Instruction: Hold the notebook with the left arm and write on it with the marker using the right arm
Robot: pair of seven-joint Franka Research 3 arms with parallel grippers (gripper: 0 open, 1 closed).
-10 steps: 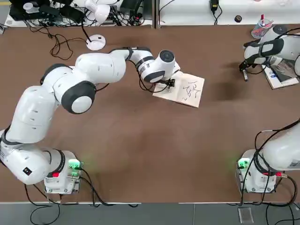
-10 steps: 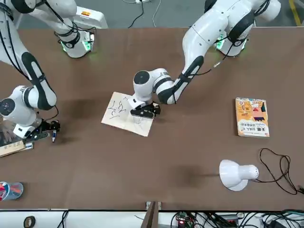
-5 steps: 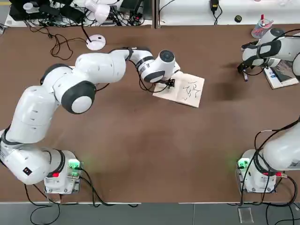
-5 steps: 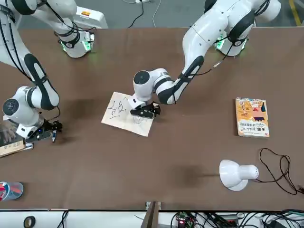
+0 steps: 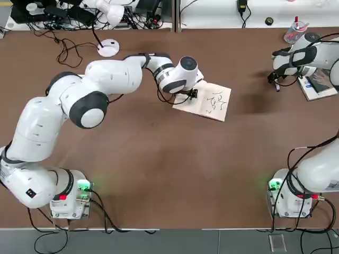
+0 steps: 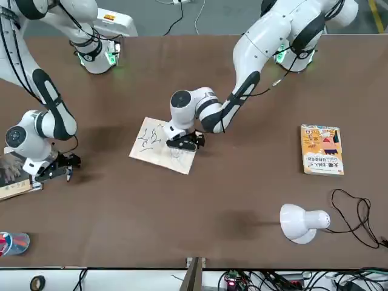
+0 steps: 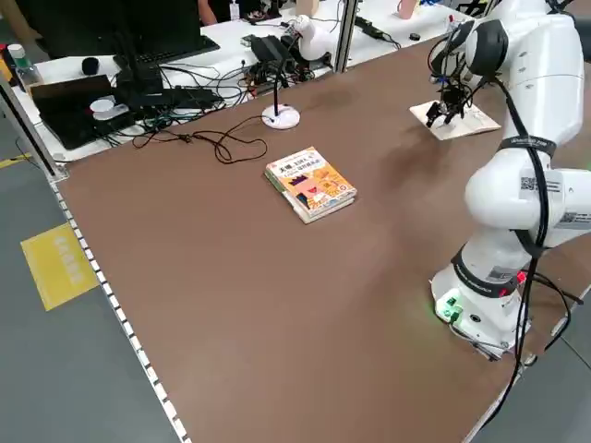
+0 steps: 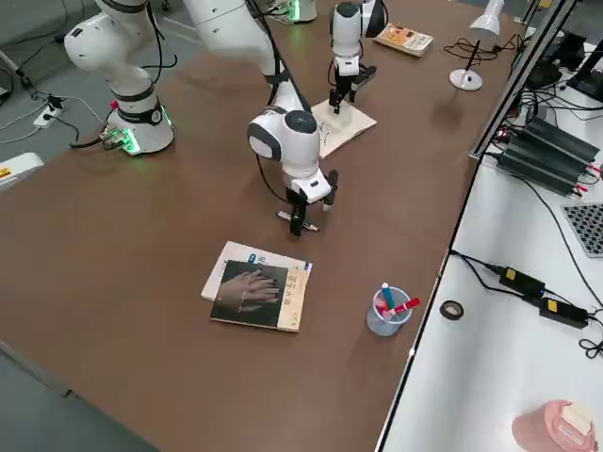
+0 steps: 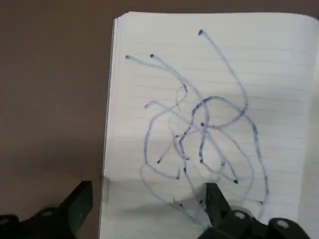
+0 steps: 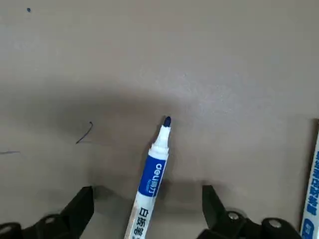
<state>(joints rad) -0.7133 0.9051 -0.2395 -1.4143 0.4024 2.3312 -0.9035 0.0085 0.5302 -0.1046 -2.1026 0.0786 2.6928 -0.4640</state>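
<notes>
Our left gripper [image 9: 144,209] stands over the notebook [image 9: 209,119] with fingers [image 9: 217,204] spread, one on the scribbled page, the other just past the page's edge; whether it presses down we can't quite tell. Our right gripper [image 10: 147,206] hangs low with fingers [image 10: 79,206] wide apart, the marker [image 10: 152,179] lying uncapped on the table [image 10: 224,59] between them, unclamped.

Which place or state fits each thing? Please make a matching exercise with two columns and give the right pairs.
Things:
1. notebook
2. marker
3. orange-yellow book
4. clear cup

Places or states:
A. lies closed, alone, near the desk lamp
B. holds red-capped pens
C. uncapped, lying on the table between the open fingers of the right end effector
D. open, scribbled, under the left end effector

Pairs: 1-D, 2-C, 3-A, 4-B
</notes>
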